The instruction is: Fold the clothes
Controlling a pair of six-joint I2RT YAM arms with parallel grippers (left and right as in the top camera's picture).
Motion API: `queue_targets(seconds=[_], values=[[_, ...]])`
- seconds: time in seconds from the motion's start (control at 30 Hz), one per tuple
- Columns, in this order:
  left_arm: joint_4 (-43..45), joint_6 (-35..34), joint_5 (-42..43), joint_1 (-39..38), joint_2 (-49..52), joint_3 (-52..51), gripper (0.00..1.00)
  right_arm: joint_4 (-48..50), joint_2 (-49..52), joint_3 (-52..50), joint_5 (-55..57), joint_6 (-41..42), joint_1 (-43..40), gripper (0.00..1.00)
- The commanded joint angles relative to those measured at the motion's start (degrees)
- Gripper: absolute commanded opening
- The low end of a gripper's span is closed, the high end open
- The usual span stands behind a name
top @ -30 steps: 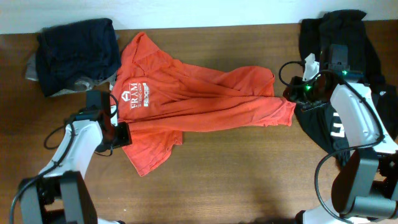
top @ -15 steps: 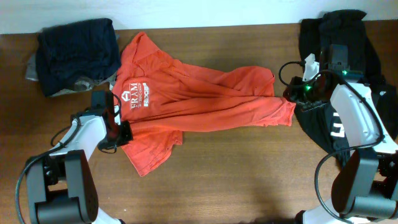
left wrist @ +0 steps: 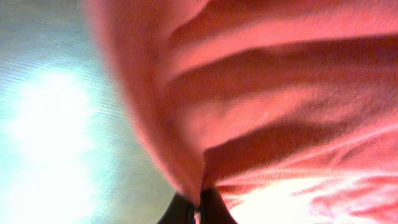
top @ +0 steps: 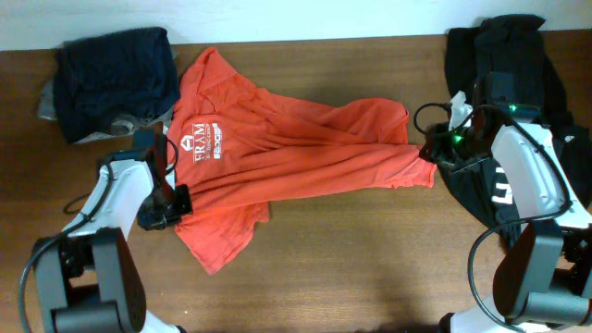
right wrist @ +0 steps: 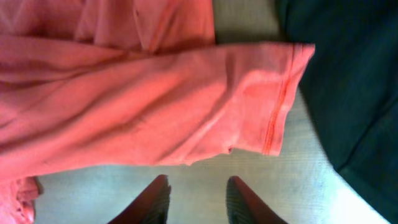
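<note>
The clothes, a red-orange T-shirt (top: 296, 148) with white chest lettering, lie crumpled across the middle of the table. My left gripper (top: 174, 202) is at the shirt's lower-left edge and is shut on it. In the left wrist view a fold of shirt fabric (left wrist: 261, 106) runs down into the closed jaws of the left gripper (left wrist: 198, 210). My right gripper (top: 431, 148) is at the shirt's right end. In the right wrist view the right gripper (right wrist: 198, 183) stands open over bare table, just short of the shirt's hemmed edge (right wrist: 249, 118), with nothing between its fingers.
A dark navy folded pile (top: 116, 79) sits at the back left, close to the shirt's collar. A black garment with white letters (top: 509, 120) lies at the right, under and beside my right arm; in the right wrist view the black garment (right wrist: 348, 87) lies next to the shirt's hem.
My left gripper has shut on the shirt's lower-left edge and drawn it a little toward the front. The right gripper's jaws have widened slightly.
</note>
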Motion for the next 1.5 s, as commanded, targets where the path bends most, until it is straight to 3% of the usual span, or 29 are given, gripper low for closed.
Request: queue_targets(seconds=[0.0,0.33,0.6,0.9,1.03,1.27,1.3,1.33,1.37,1.47], values=[[-1.75,0.11,-4.24,1.18,-4.55,1.66,0.01,-2.01,-0.81,1.03,1.9,0.31,-0.48,0.38],[-6.47,0.11,-4.35,8.22,-16.9,2.51,0.01,-7.89,-0.81,0.74,3.28,0.7,-0.46,0.45],[-3.45,0.09,-3.15,8.83,-27.32,2.62,0.01,-7.1,-0.81,-3.91,-0.31,1.75,-0.35,0.45],[-0.55,0.11,-0.04,8.72,-27.58,2.6,0.01,0.13,-0.81,-12.63,-8.66,1.62,3.32,0.45],[0.17,0.11,-0.04,8.72,-27.58,2.6,0.01,5.4,-0.81,-15.43,-8.83,3.41,6.88,0.45],[0.31,0.13,-0.07,8.72,-27.58,2.6,0.01,6.01,-0.79,-16.26,-8.57,3.76,12.48,0.46],[0.33,0.13,-0.09,8.72,-27.58,2.6,0.01,5.99,-0.79,-16.26,-8.57,3.76,12.92,0.41],[0.35,0.13,-0.11,8.72,-27.58,2.6,0.01,5.84,-0.81,-16.26,-8.48,3.96,13.16,0.12],[0.37,0.13,-0.26,8.72,-27.58,2.6,0.01,5.42,-0.81,-16.26,-8.33,4.44,13.14,0.04],[0.35,0.15,-0.26,8.72,-27.58,2.62,0.01,2.75,-1.31,-16.24,-7.63,4.59,12.13,0.04]])
